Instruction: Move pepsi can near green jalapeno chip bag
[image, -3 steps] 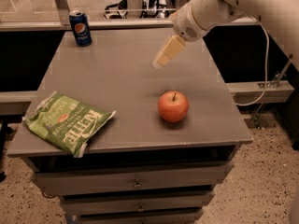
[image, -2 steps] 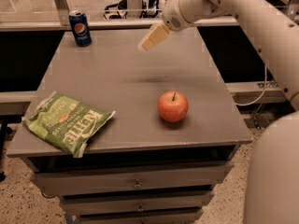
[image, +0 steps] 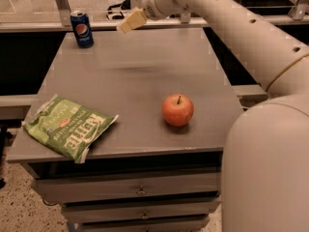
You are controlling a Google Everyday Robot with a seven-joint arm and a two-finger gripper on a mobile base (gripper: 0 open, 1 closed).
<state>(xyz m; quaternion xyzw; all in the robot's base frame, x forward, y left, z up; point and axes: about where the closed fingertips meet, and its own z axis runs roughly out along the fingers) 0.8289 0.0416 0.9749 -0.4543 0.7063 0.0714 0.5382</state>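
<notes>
My gripper (image: 131, 21) hangs above the counter (image: 145, 71), near the can (image: 82, 29); I cannot tell its jaws' spread. I'd approach level, straddling the can mid-height, without tipping it.

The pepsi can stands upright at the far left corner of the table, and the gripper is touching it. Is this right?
Not quite. The camera view shows the pepsi can upright at that corner of the table, but the gripper does not touch it: it hovers apart, to its right in the picture.
</notes>
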